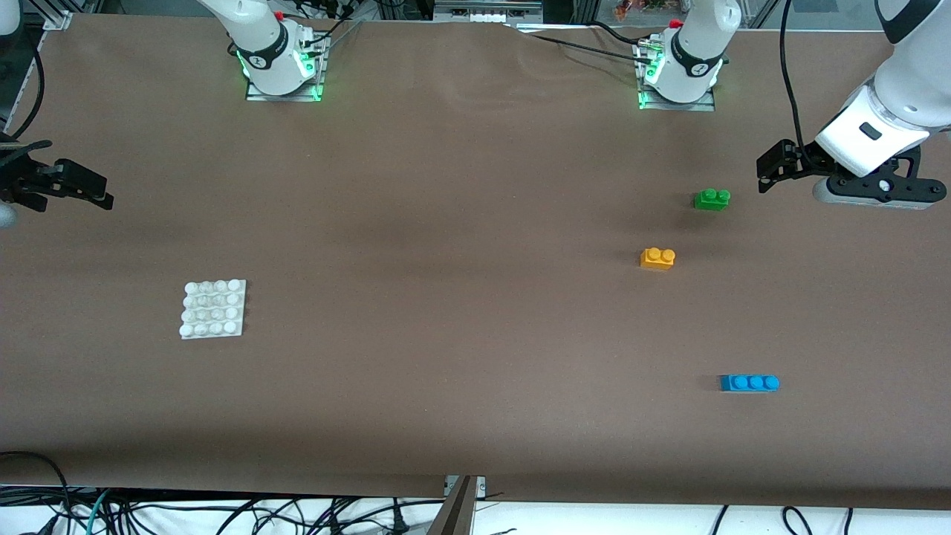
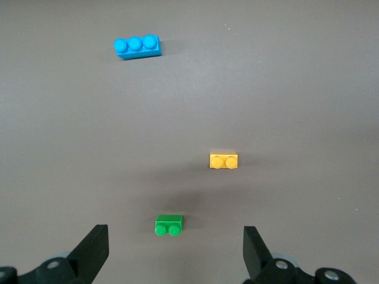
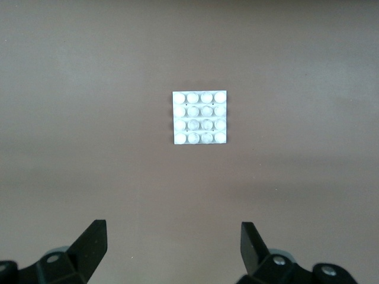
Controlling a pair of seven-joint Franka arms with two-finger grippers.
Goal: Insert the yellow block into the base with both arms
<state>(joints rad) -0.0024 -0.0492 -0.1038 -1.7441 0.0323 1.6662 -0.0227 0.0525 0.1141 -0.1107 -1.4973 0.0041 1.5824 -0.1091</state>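
Now your left gripper [image 2: 172,254] and right gripper [image 3: 172,254] both hang spread wide, empty; yellow block [image 1: 657,258] and base [image 1: 213,308] lie well apart.

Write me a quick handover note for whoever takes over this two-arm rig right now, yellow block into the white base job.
Left gripper: open, empty, up in the air at the left arm's end of the table.
Right gripper: open, empty, up in the air at the right arm's end.
Yellow block: on the table toward the left arm's end, between the green brick and the blue brick, touching neither.
Base: flat on the table toward the right arm's end, studs bare.
Done: nothing.
Left: pick up the block, press it onto the base.
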